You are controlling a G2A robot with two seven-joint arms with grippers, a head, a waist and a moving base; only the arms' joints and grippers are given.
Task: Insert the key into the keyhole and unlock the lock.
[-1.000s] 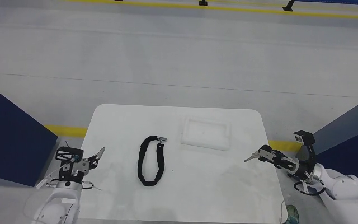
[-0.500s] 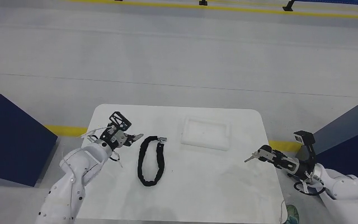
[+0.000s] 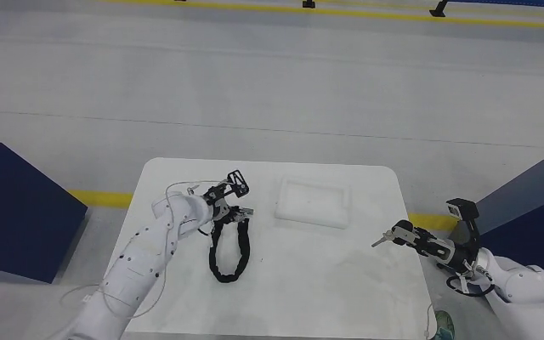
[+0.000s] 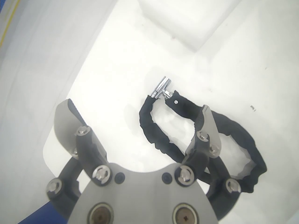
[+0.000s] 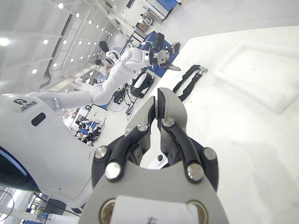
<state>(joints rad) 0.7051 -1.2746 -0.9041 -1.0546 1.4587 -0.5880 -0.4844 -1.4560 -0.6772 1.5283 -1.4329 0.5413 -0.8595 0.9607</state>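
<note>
- Through the left wrist view I am making out what the top view is leaving too small to read. The chain (image 4: 147, 124) is closing on a little silver lock (image 4: 162, 86), a short cylinder with a pin running into its side.
- The chain is wearing a wrinkled black fabric sleeve and is lying as one narrow closed loop.
- From the top I am placing it left of the middle of the tabletop (image 3: 323, 280). Its lock end is pointing toward the far edge, just beside the near left corner of the tray (image 3: 312, 202).
- The left gripper (image 4: 135, 107) is hanging over the lock end of the loop, spread wide. One finger (image 4: 209, 129) is overlapping a strand, and I cannot tell whether it is touching.
- The right wrist view is showing that gripper from the side, raised off the tabletop.
- The right gripper (image 5: 157, 95) is sitting at the right edge, well apart from the chain, with its fingers pressed together. I cannot tell whether anything is pinched between them.
- I am counting one chain, one lock, one tray and two grippers.
</note>
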